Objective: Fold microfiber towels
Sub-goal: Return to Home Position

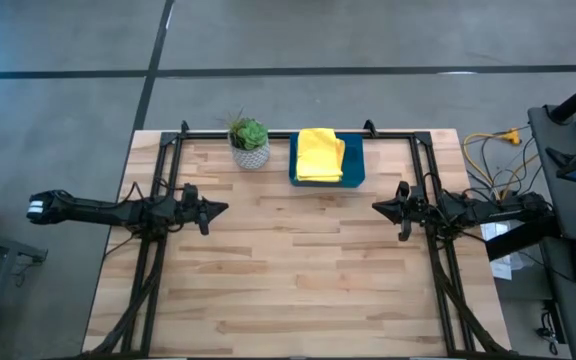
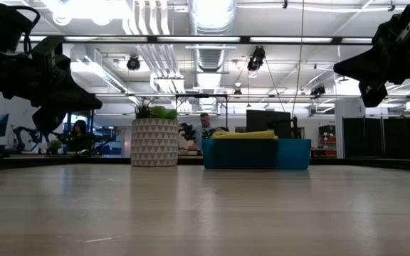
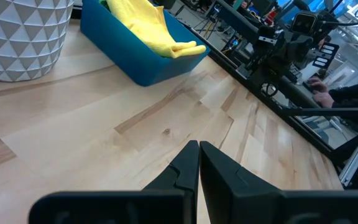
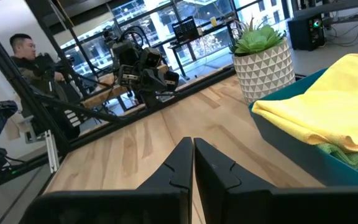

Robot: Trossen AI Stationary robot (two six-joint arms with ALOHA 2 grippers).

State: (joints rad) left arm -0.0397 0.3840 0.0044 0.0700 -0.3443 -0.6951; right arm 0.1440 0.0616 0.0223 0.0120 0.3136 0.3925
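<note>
A yellow microfiber towel (image 1: pixel 319 154) lies on top of a pile in a blue tray (image 1: pixel 354 172) at the table's far middle. Under it a green towel's edge (image 4: pixel 344 154) shows in the right wrist view. My left gripper (image 1: pixel 224 208) hangs shut over the table's left side, pointing toward the middle. My right gripper (image 1: pixel 376 207) hangs shut over the right side, facing it. Both are above the wood and well short of the tray. In the wrist views the shut fingers (image 3: pixel 197 149) (image 4: pixel 191 144) have nothing between them.
A potted plant in a white patterned pot (image 1: pixel 250 143) stands left of the tray. A dark frame (image 1: pixel 298 133) runs along the table's far edge and down both sides. The wood between the grippers (image 1: pixel 298 260) is bare. A person (image 4: pixel 27 53) sits beyond the table.
</note>
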